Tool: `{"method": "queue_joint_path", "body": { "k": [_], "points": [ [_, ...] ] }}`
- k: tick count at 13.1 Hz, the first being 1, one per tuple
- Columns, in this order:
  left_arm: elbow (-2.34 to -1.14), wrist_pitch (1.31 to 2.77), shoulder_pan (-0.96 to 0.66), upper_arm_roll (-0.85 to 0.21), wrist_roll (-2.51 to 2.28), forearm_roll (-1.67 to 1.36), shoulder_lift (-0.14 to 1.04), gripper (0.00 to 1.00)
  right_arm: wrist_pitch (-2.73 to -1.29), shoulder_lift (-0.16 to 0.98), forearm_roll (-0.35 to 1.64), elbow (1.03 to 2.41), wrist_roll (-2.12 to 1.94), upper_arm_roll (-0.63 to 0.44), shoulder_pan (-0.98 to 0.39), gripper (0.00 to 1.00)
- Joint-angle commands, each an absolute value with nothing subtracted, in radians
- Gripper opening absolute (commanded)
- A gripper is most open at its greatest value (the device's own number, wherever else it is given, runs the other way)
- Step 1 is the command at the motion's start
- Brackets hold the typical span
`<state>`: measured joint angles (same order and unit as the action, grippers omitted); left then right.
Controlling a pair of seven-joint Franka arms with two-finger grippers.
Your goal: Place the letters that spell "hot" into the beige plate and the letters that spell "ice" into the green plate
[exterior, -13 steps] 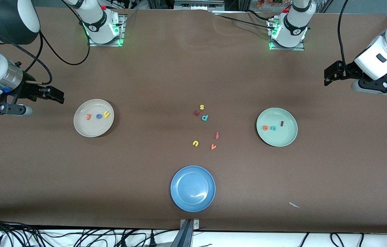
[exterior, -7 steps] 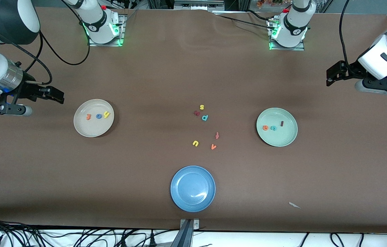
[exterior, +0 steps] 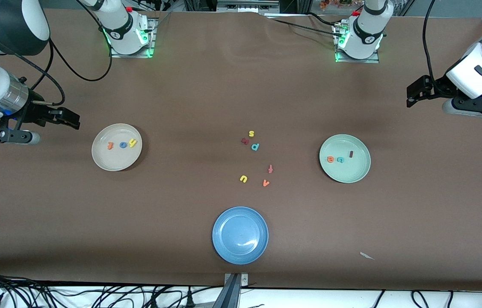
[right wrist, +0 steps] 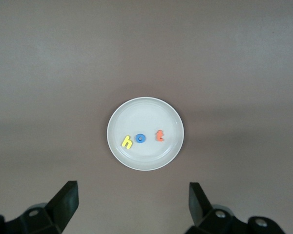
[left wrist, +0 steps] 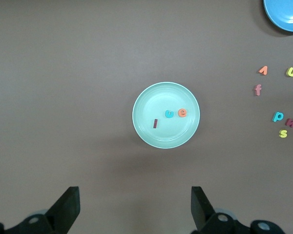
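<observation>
The beige plate (exterior: 104, 161) lies toward the right arm's end of the table and holds a yellow h (exterior: 133, 143), a blue o (exterior: 123, 145) and an orange t (exterior: 110, 146). The green plate (exterior: 355, 173) lies toward the left arm's end and holds an orange e (exterior: 330, 159), a teal c (exterior: 340, 160) and a maroon i (exterior: 351, 154). My right gripper (exterior: 70, 119) hangs open and empty beside the beige plate (right wrist: 146, 114). My left gripper (exterior: 412, 93) hangs open and empty, high and off to the side of the green plate (left wrist: 149, 97).
Loose letters lie mid-table: a yellow s (exterior: 251, 133), a maroon letter (exterior: 245, 140), a teal p (exterior: 255, 146), an f (exterior: 270, 168), a yellow u (exterior: 243, 179) and an orange letter (exterior: 266, 183). A blue plate (exterior: 223, 250) sits nearest the front camera. A white scrap (exterior: 367, 256) lies near the front edge.
The left gripper rose slightly, then stopped. The right arm, plates and letters have not moved.
</observation>
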<state>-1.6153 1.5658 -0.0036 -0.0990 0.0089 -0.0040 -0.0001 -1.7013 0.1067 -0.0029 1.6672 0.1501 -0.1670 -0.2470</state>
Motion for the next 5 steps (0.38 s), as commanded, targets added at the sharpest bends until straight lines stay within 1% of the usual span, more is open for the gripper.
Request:
{"method": "queue_joint_path", "body": {
  "k": [1,5],
  "points": [
    [-1.585,1.543,-0.002,-0.103,0.006,0.005,0.012,1.0,-1.704,0.091,0.011,1.677,0.137,-0.164,-0.236,1.0],
    [-1.585,1.528,-0.002,-0.1,0.009,0.003,0.008,1.0,-1.704,0.091,0.012,1.669,0.144,-0.164,-0.236,1.0]
  ]
}}
